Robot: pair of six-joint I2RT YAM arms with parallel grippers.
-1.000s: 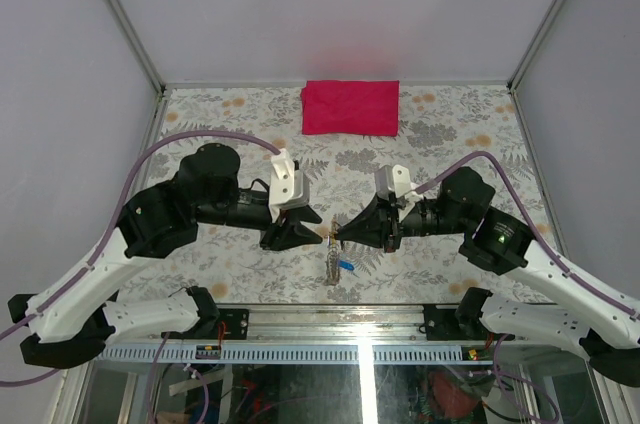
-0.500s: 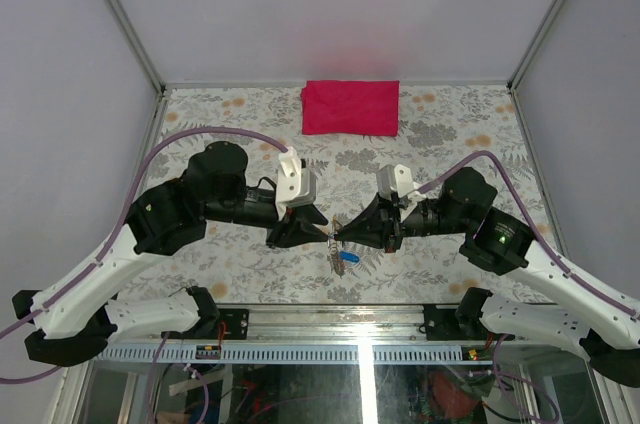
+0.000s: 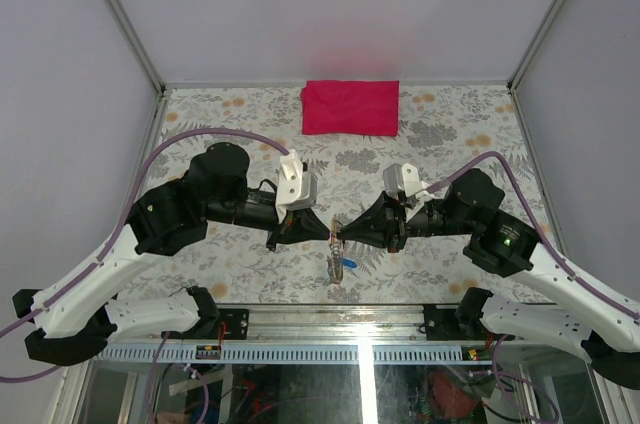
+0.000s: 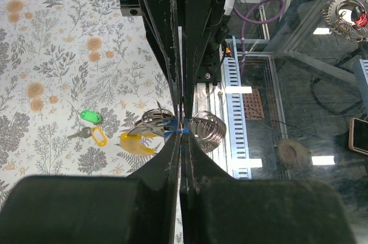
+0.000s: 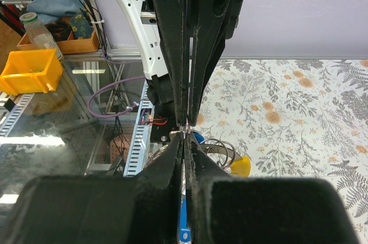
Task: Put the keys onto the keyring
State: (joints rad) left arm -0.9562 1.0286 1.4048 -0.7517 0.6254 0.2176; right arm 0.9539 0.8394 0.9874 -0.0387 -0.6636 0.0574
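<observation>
left fingers (image 4: 171, 153) closed | right fingers (image 5: 170, 157) closed | hold unclear | left wrist only: green-tagged key (image 4: 89, 118)

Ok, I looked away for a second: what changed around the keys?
The left hand moved very slightly right to meet the right hand and shut, apparently on the keyring. The keys hang just below. The right hand stayed shut on the ring at about the same spot, and the cloth has not moved.

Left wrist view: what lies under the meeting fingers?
Coiled keyring with a yellow tag; farther left, a green-tagged key on the table. The pinched spot is covered by the fingers.
</observation>
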